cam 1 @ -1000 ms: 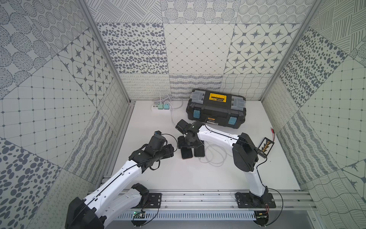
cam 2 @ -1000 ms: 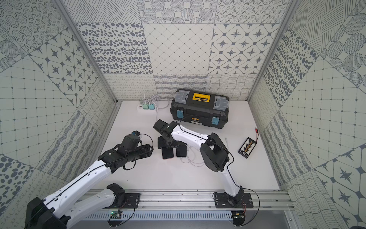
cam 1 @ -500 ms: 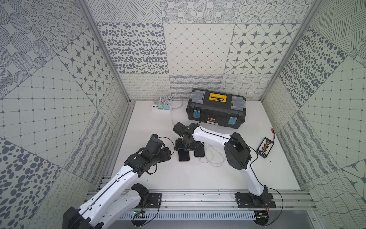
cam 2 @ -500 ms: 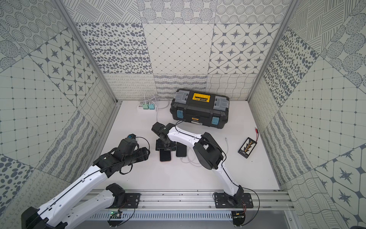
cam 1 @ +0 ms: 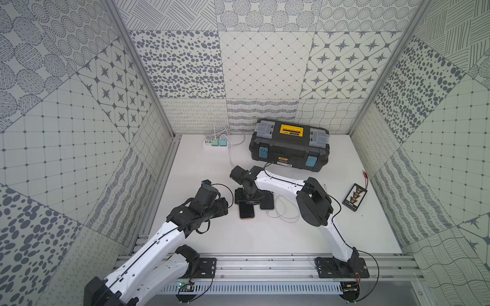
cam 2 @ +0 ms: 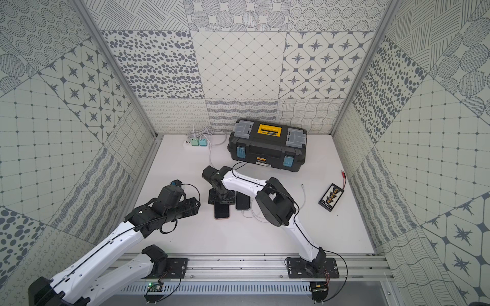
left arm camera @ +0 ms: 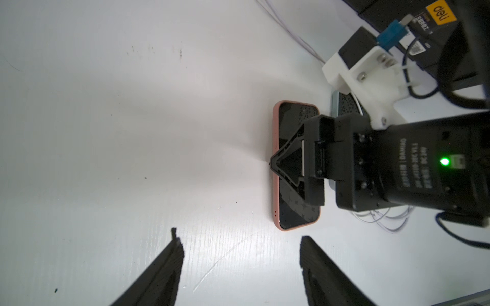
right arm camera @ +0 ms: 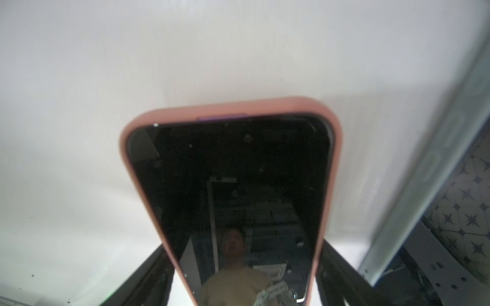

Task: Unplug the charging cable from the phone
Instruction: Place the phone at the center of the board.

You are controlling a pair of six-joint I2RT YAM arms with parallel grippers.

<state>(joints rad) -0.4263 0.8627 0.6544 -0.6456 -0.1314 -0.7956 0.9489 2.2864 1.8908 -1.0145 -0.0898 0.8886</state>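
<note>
On the white worktop [cam 1: 265,243], my right gripper [right arm camera: 243,243] straddles the pink-cased phone [right arm camera: 230,164], which lies flat and screen up, a finger set against each long edge. Close by the phone's near end, my left gripper [left arm camera: 238,235] hovers empty, its jaws spread wide. A second phone [cam 2: 242,202] lies just beside the first, and the white charging cable [left arm camera: 381,221] loops on the worktop next to it. Whether that cable is plugged into either phone, I cannot tell.
</note>
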